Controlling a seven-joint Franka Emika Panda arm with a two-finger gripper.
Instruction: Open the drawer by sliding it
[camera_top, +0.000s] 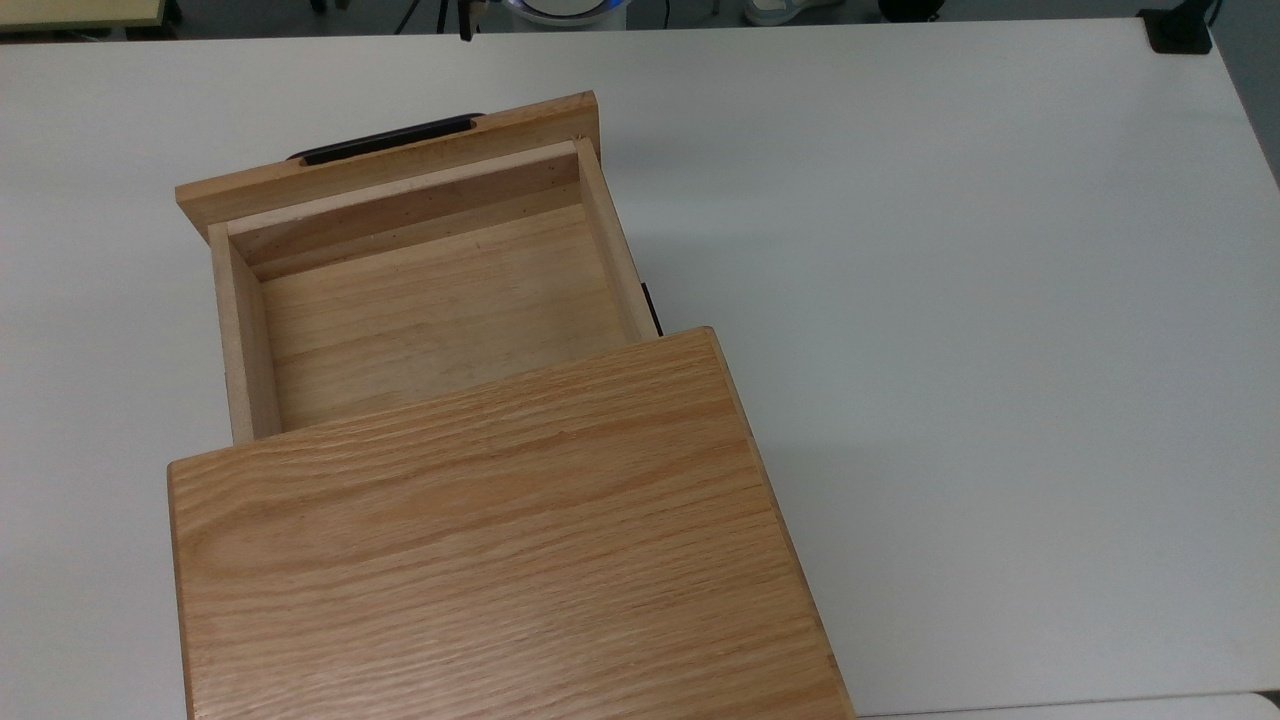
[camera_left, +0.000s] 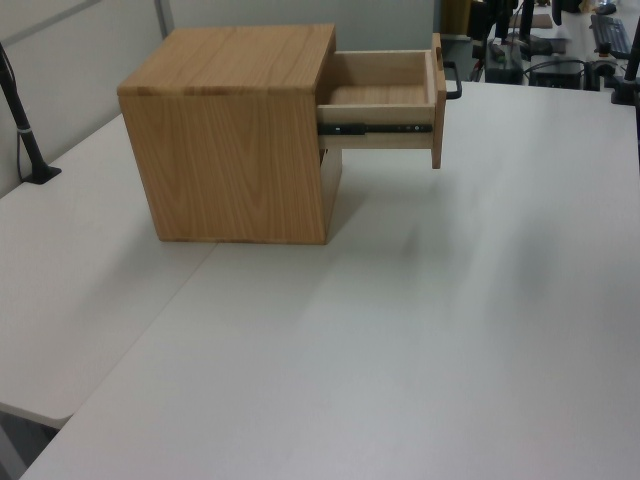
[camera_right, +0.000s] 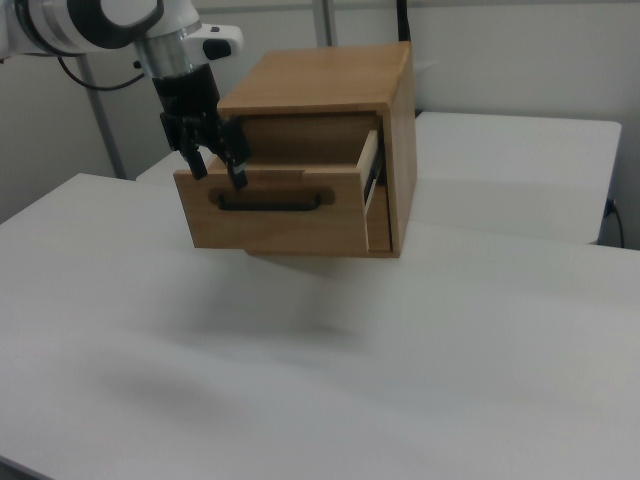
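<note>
In the right view we see the gripper (camera_right: 218, 166) hanging above the drawer (camera_right: 285, 210) front, fingers spread, gripping nothing. In the top view the drawer (camera_top: 420, 290) sits pulled well out of the cabinet (camera_top: 490, 540), inside bare, handle (camera_top: 385, 139) free. White table (camera_top: 950, 300) around.

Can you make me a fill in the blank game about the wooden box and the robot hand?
1. The drawer is slid ____ of the cabinet.
2. Inside, the drawer holds ____.
3. The drawer's handle is coloured ____.
4. The gripper has its fingers ____ and holds nothing.

Missing words: out; nothing; black; open
</note>
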